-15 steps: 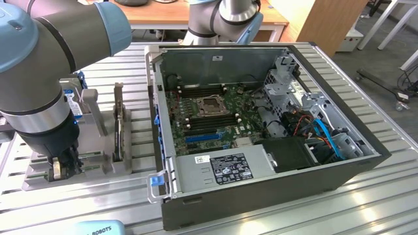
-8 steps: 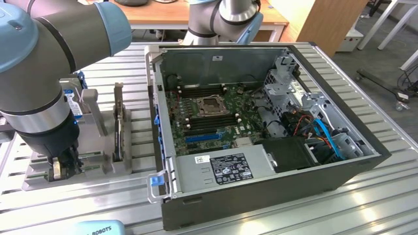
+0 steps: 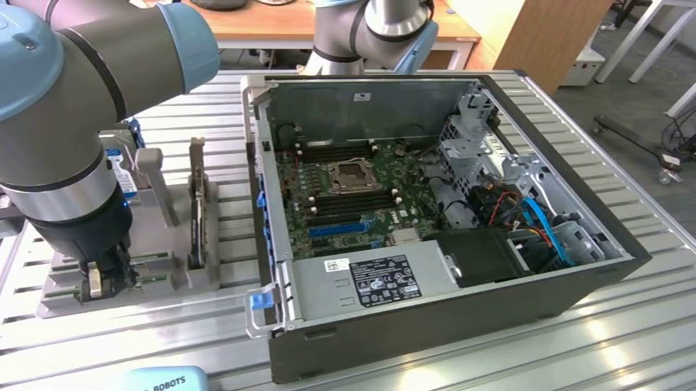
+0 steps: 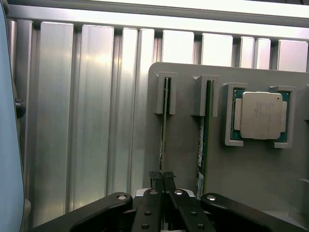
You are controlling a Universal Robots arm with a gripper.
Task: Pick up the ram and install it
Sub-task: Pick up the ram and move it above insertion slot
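Wrist view, claw (image 4: 162,178) closed around the ram (image 4: 164,123), ram standing on edge in grey holder (image 4: 183,145)

My work surface is a table (image 3: 609,326) of ribbed aluminium profiles, with slots running along its top. In the wrist view its slats (image 4: 96,121) catch a bright band of light across one end. Beyond the table stands a wooden desk (image 3: 326,28) with a light brown top. Beside it, toward the exterior view's right, rises a tall wooden panel (image 3: 533,32), possibly a cabinet side. The floor (image 3: 631,90) is grey. White furniture legs (image 3: 653,37) stand on it, and a small castor (image 3: 666,175) rests on it near the table edge.
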